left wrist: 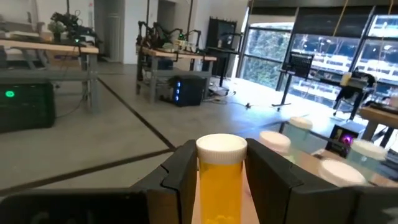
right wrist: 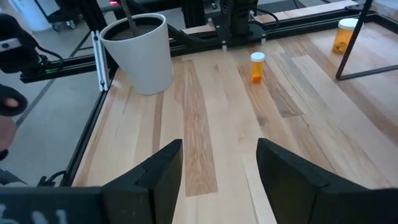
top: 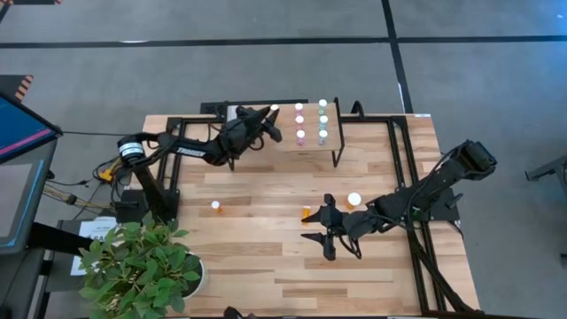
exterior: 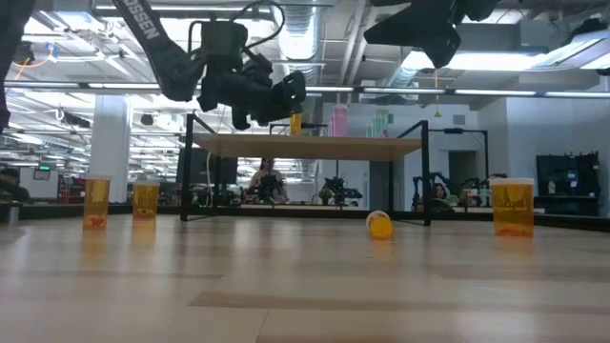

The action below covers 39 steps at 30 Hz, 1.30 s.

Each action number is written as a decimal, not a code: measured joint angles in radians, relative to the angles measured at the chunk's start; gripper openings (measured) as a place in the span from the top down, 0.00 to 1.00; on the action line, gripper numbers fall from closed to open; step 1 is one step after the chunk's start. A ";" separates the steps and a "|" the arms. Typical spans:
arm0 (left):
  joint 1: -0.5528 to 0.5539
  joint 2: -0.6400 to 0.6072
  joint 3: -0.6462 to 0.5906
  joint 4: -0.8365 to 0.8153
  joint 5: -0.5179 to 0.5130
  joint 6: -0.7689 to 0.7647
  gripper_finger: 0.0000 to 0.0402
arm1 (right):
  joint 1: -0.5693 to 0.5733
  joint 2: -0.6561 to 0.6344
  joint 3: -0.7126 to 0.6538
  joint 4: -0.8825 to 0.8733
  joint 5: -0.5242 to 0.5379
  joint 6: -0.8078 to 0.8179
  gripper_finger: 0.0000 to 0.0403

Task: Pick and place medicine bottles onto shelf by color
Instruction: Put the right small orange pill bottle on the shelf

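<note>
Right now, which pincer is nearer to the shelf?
Left. The left pincer is at the shelf's edge, holding an orange bottle. The right pincer hovers over the open table, well apart from it.

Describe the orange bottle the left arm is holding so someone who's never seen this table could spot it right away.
Find the shelf, the small raised wooden platform at the table's far edge with rows of white-capped bottles on it. At its left end is the left gripper, jaws shut on an orange bottle with a white cap. It is the only bottle in the air, held upright; the other orange ones lie or stand on the table.
</note>
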 joint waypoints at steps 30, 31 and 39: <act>0.019 0.068 0.078 -0.093 0.030 0.035 0.74 | -0.002 0.000 0.000 0.009 0.000 -0.016 0.45; 0.019 0.067 0.078 -0.095 0.031 0.035 0.74 | -0.002 0.000 0.000 0.009 0.000 -0.016 0.45; 0.017 0.067 0.078 -0.099 0.034 0.056 0.74 | -0.002 0.000 0.000 0.007 0.000 -0.018 0.45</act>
